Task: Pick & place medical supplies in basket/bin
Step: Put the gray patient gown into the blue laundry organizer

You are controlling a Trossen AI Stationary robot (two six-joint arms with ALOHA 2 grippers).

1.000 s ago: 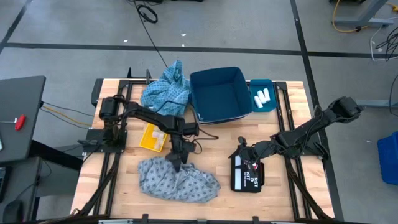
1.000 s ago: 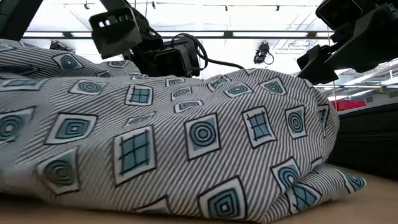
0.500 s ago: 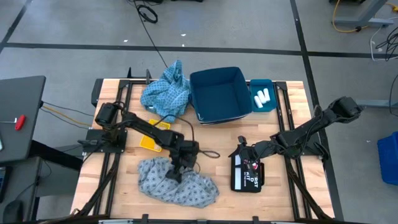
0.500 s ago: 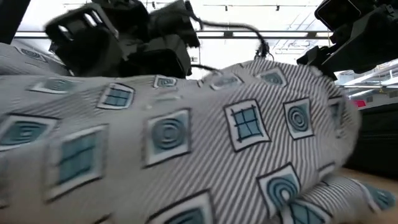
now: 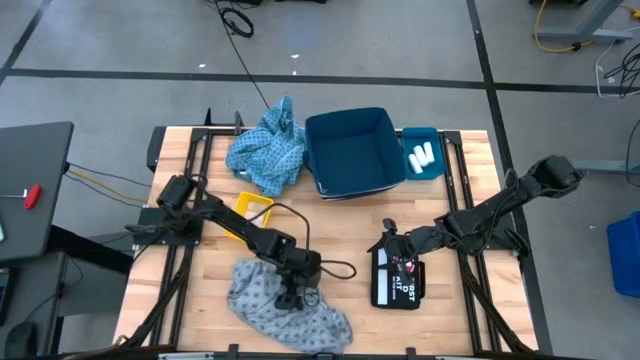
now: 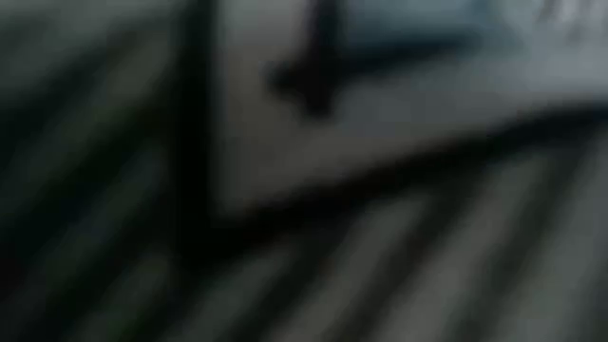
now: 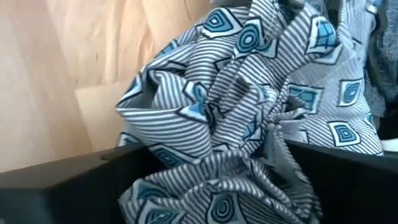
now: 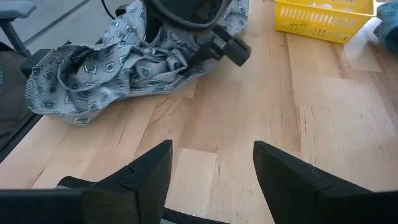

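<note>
Near the bottom middle of the high view, the left tool (image 5: pixel 291 297) is pressed down into the grey patterned cloth (image 5: pixel 285 310). This cloth lies bunched up at the front of the tabletop (image 5: pixel 340 225). The left wrist view shows folds of the cloth (image 7: pixel 249 118) gathered up between the two dark fingers (image 7: pixel 68 186), so the tool looks to be closing on it. It is not clear yet if the grip is tight. The arm probably pushed in deep so it could catch plenty of cloth in one grab.

Up at the top middle of the high view sits the big blue bin (image 5: pixel 352 152), and nothing can be seen inside it. A second, brighter blue cloth (image 5: pixel 267 150) is heaped just left of the bin. A small teal tray (image 5: pixel 424 155) on the bin's right side holds white rolls (image 5: pixel 420 155). A yellow basket (image 5: pixel 252 207) sits behind the left arm.

Over on the right, the right tool (image 5: pixel 388 238) waits above a black kit bag (image 5: pixel 397 276). Its fingers (image 8: pixel 140 171) are spread apart and hold nothing.

The grey cloth has a long way to go to reach the bin. It is floppy, so parts may drag when lifted.
</note>
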